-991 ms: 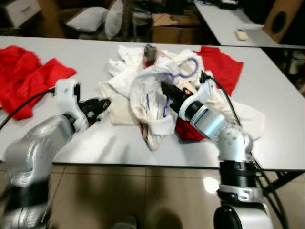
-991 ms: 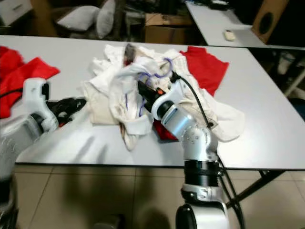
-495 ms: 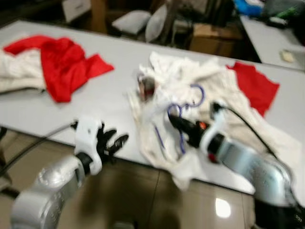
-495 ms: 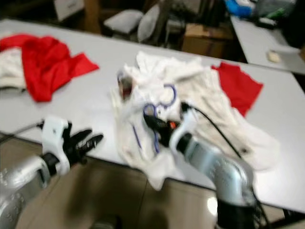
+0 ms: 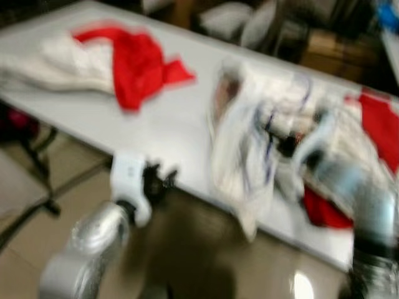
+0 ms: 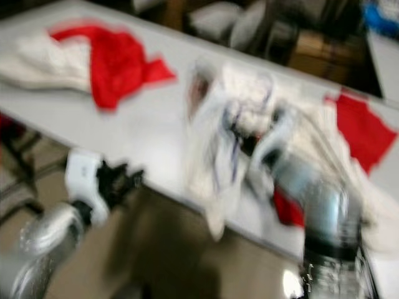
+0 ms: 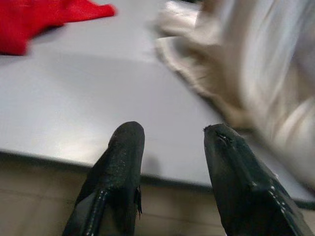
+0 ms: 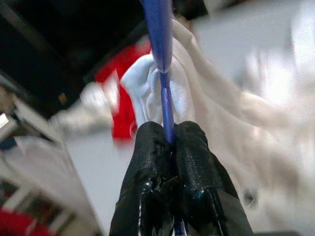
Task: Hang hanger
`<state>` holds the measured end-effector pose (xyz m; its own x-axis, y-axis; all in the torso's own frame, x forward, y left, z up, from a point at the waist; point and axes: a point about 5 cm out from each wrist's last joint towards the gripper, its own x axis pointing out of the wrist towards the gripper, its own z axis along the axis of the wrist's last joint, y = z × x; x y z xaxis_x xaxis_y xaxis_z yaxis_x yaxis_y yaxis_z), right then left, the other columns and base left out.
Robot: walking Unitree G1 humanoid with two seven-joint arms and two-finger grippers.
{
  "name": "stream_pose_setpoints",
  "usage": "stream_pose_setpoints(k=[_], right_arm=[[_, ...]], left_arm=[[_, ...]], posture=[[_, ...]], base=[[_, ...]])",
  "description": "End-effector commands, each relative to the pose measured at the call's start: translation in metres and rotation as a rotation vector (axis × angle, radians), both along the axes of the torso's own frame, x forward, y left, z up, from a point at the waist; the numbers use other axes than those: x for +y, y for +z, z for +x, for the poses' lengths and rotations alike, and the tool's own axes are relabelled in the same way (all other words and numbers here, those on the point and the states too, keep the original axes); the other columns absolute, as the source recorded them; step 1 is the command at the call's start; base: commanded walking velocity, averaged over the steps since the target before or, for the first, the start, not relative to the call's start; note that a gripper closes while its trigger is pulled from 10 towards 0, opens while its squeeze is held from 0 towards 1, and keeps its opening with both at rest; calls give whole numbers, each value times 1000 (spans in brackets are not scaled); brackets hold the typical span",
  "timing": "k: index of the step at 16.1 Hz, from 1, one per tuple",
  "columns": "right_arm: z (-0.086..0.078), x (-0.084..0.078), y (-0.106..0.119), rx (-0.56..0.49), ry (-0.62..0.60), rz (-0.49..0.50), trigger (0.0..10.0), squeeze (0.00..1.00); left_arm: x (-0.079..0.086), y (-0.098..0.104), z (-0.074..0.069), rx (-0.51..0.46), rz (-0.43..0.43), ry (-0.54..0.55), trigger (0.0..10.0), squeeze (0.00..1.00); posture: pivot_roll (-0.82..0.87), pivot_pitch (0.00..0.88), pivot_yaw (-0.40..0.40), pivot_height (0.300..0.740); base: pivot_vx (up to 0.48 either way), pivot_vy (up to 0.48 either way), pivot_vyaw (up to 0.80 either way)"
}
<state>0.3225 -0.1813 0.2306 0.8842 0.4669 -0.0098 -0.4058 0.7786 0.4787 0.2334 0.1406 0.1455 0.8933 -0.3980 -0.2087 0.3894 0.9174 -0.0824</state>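
Observation:
The head views are blurred. A blue hanger (image 8: 161, 29) carries a white garment (image 5: 240, 143) that droops over the front edge of the grey table (image 5: 124, 118). My right gripper (image 8: 170, 142) is shut on the hanger's thin blue bar and is held over the table, in the pile of white clothes (image 5: 283, 140). My left gripper (image 7: 172, 135) is open with nothing between its fingers. It hangs at the table's front edge (image 5: 159, 184), to the left of the drooping garment.
A red cloth (image 5: 140, 62) and a cream cloth (image 5: 68, 56) lie at the table's far left. More red fabric (image 5: 380, 124) lies at the right, and some (image 5: 321, 212) under the white pile. Tiled floor lies in front; boxes and cushions stand behind the table.
The whole view has swung and blurred, so the camera is moving. My left gripper has come back from over the table to its front edge. The right gripper keeps its hold on the hanger.

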Motion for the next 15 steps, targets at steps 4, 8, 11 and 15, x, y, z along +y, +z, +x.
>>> stream_pose_setpoints(k=[4, 8, 11, 15], right_arm=[[-15, 0, 61, -226, 149, 97, 10000, 0], [-38, 26, 38, -117, 298, 139, 10000, 0], [-63, 44, 10, -16, 412, 182, 10000, 0], [-76, 41, -18, 67, 411, 240, 10000, 0]], left_arm=[[-6, 6, 2, -40, -27, -14, 10000, 0], [-18, 2, -4, -15, -31, -84, 10000, 0], [-19, 2, -7, -7, -29, -126, 10000, 0], [-15, 1, -10, -7, -38, -103, 10000, 0]], posture=[[47, 14, -101, 740], [54, 8, -99, 740], [67, 9, -102, 740], [92, 16, -121, 740]], base=[[0, 0, 800], [0, 0, 800], [0, 0, 800], [0, 0, 800]])
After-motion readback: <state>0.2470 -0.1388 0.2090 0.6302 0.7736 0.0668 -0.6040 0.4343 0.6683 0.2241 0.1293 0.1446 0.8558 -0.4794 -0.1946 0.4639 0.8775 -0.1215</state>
